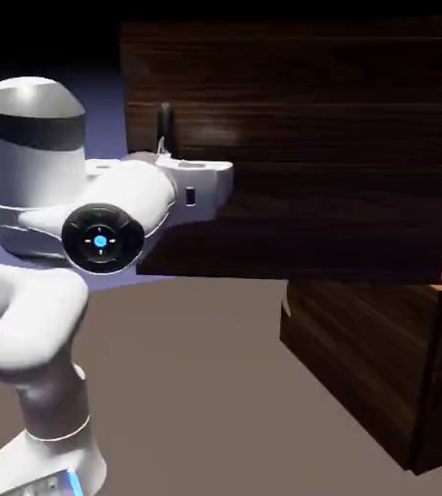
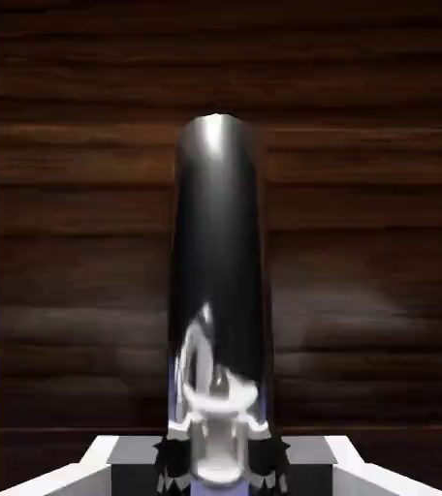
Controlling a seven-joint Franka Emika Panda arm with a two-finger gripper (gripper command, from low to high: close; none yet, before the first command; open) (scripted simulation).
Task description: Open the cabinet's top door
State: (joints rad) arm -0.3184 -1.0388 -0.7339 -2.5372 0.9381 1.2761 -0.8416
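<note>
1. In the exterior view, the cabinet (image 1: 380, 368) fills the right half of the frame: a tall box of dark brown, glossy wood grain, with its lower body at the lower right.
2. The top door (image 1: 293, 145) is a wide dark wood-grain panel stretching from the upper middle to the right edge. It stands swung out from the cabinet body, its lower edge overhanging the floor, and a lighter orange-tan strip shows along its right side near the hinge.
3. The opening behind the door is hidden from this camera by the door, so nothing inside the cabinet can be seen.
4. The handle (image 1: 165, 126) appears as a small dark upright bar near the door's left edge, in the upper left-middle of the frame.
5. The white arm (image 1: 31, 320) rises from the lower left, and its hand reaches rightward to the door, just below the handle.
6. The gripper (image 1: 163, 150) sits at the handle, touching the door's left edge area.
7. In the hand view, the handle (image 2: 219, 281) is a large, shiny, dark metal bar standing upright in the centre, with horizontal wood grain of the top door (image 2: 361, 242) filling the frame behind it.
8. At the bottom centre of the hand view, the gripper (image 2: 219, 463) is clenched around the handle's lower end, its dark finger pads (image 2: 173, 460) pressed against either side.
</note>
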